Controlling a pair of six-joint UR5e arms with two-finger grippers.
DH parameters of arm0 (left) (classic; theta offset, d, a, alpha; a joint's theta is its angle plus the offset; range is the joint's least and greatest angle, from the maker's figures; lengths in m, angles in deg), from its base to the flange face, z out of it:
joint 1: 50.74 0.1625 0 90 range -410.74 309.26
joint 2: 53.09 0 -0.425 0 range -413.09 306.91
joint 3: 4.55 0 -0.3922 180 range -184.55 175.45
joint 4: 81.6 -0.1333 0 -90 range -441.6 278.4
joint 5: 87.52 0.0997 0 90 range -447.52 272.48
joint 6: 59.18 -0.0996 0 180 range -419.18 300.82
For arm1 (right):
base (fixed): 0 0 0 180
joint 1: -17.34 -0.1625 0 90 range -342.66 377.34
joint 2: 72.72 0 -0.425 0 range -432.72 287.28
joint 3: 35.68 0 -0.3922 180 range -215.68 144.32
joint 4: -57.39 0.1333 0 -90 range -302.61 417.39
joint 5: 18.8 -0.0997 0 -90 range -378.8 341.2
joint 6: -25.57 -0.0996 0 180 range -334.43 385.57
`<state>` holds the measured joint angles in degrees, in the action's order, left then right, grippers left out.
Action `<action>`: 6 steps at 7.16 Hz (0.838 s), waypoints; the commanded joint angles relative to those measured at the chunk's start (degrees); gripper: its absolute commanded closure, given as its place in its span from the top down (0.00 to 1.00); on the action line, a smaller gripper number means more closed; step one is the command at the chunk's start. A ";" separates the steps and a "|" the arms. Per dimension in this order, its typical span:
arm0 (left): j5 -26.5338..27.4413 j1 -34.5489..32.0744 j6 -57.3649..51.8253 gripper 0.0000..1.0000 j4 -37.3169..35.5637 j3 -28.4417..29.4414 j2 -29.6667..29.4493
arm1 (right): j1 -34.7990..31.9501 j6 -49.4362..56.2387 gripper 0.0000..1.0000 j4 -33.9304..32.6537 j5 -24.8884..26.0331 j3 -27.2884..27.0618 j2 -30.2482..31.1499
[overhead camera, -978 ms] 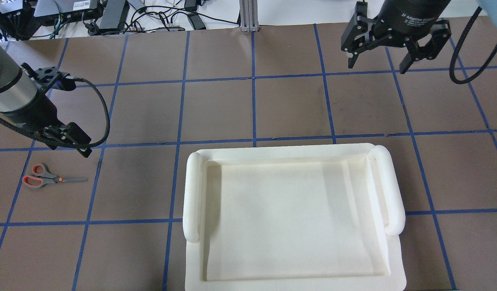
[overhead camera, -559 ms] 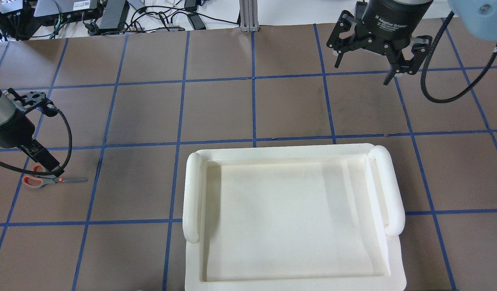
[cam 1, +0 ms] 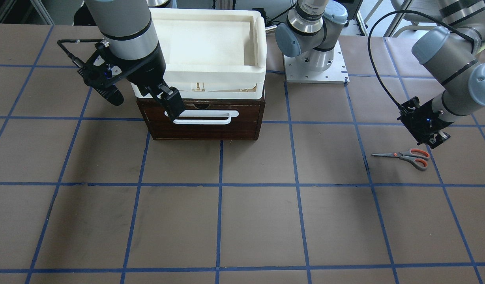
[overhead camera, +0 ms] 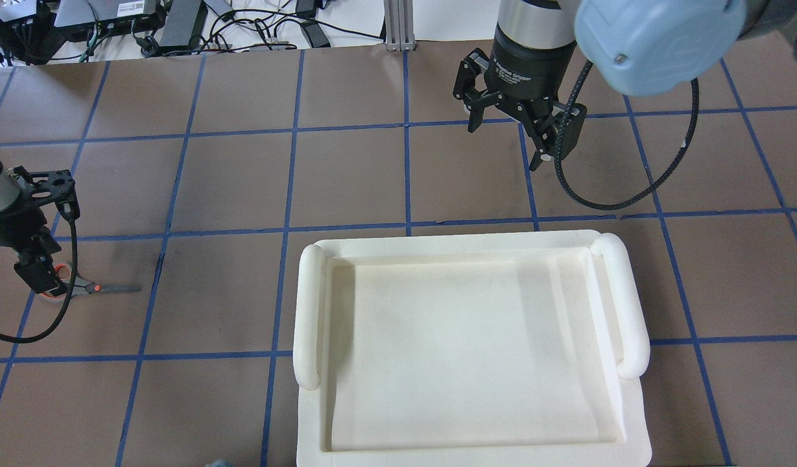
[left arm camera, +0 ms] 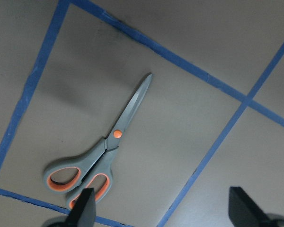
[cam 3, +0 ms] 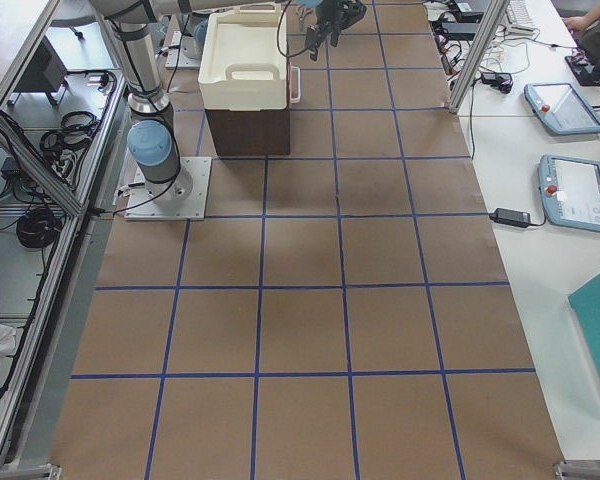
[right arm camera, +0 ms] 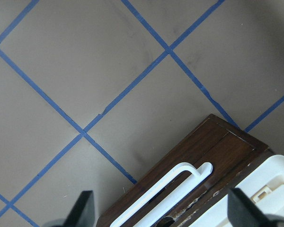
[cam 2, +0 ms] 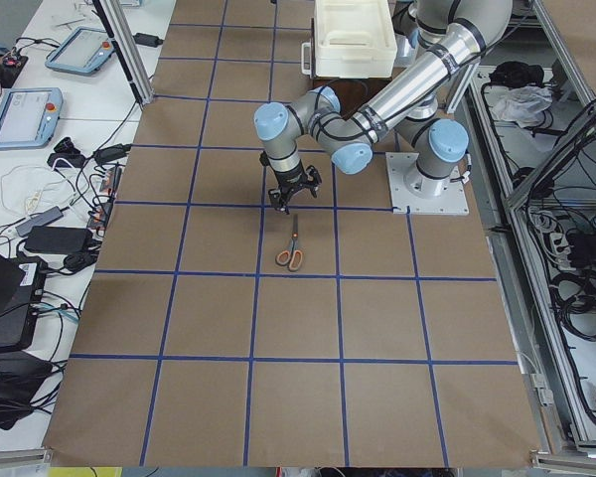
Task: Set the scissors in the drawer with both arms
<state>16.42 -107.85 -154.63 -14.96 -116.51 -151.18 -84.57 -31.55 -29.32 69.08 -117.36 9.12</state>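
The scissors [cam 1: 408, 156] lie flat on the brown table; in the left wrist view [left arm camera: 102, 158] they lie shut, blades pointing up-right. My left gripper [left arm camera: 163, 213] is open and empty, hovering over the handle loops; in the overhead view [overhead camera: 38, 275] it hides most of the loops. The dark brown drawer [cam 1: 205, 128] is shut, with its white bar handle [cam 1: 205, 117] facing outward. My right gripper [overhead camera: 505, 144] is open and empty in front of the drawer; one finger [cam 1: 173, 107] overlaps the handle's end. The drawer front also shows in the right wrist view [right arm camera: 189, 177].
A white plastic tray [cam 1: 210, 85] sits on top of the drawer box and hides it in the overhead view [overhead camera: 450, 241]. Blue tape lines grid the table. The left arm's base plate [cam 1: 315, 67] stands beside the drawer. Cables and devices lie beyond the table's far edge [overhead camera: 178, 26].
My left gripper has moved left and down, from beside the scissors to over their handle loops. My right gripper has swung left toward the drawer front, still open.
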 commanded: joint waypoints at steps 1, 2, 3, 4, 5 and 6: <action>-0.22 0.33 -13.90 0.99 -12.96 -4.30 -1.75 | -2.58 -8.51 1.00 -0.38 -0.25 0.02 -2.98; -1.45 1.20 -14.84 1.00 -12.93 -4.14 -2.46 | -3.29 -11.32 1.00 -1.52 -0.25 0.02 -4.47; 2.37 2.00 -13.03 1.00 -13.11 -3.18 -2.64 | -3.91 -12.31 1.00 -1.70 -0.25 -0.06 -5.79; 8.24 1.92 -6.74 1.00 -12.50 -1.08 -3.94 | -3.91 -12.84 1.00 -1.62 -0.34 -0.06 -6.85; 8.29 1.92 1.06 1.00 -10.84 -0.71 -4.83 | -3.91 -12.85 1.00 -1.18 -0.43 -0.15 -7.91; 8.30 2.26 3.84 1.00 -10.48 -0.45 -5.71 | -3.91 -13.89 1.00 -0.74 -0.78 -0.24 -8.70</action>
<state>23.87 -105.88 -156.03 -26.25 -117.55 -155.78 -88.44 -44.50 -30.52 68.60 -117.50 1.54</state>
